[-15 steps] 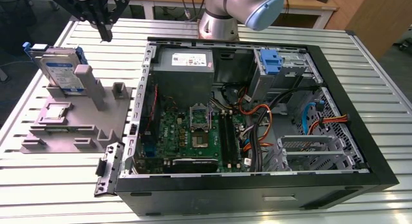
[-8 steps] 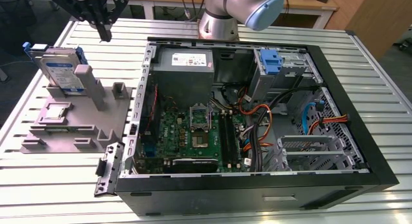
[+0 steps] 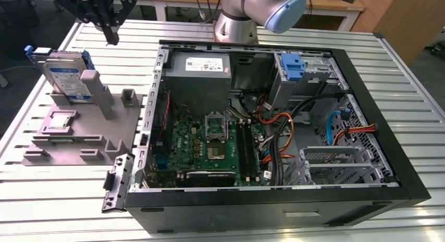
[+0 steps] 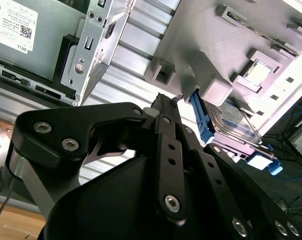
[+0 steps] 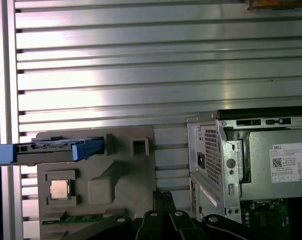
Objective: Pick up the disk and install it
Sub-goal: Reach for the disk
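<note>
The disk stands on edge in a grey fixture on the table, at the exterior view's left of the open computer case. It is silver-grey with a white-and-blue label and blue side rails. My gripper hangs shut and empty above the table, behind the fixture and a little to the exterior view's right of the disk, not touching it. The first wrist view has the disk edge-on, apart from my gripper. In the second wrist view the disk lies beyond my gripper.
Inside the case are a grey power-supply box, a motherboard, loose cables and a blue bracket in the drive bay. The fixture also carries a processor chip. The ribbed metal table surrounds everything.
</note>
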Robot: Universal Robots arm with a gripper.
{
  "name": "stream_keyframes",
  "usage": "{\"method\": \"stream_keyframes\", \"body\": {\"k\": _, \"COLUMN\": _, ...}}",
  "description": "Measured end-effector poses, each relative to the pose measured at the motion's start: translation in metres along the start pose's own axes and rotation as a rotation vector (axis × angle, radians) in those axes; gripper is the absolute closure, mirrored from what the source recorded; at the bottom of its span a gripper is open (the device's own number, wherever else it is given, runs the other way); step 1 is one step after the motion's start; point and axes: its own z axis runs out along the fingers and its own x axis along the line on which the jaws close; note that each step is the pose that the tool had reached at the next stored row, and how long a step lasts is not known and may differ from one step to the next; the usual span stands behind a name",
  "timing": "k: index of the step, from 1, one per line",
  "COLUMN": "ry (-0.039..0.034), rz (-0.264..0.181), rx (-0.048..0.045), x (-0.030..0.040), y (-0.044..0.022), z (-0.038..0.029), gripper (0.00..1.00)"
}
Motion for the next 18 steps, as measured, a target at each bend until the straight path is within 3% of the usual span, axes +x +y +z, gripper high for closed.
{"method": "stream_keyframes", "body": {"k": 10, "ry": 0.0, "rz": 0.0, "rx": -0.0002, "x": 0.0004, "y": 0.0001, "z": 0.0003, "gripper": 0.9}}
{"method": "stream_keyframes", "body": {"k": 18, "ry": 0.0002, "rz": 0.0, "rx": 0.0, "x": 0.0112, "y": 0.0066, "z": 0.0004, "gripper": 0.9}}
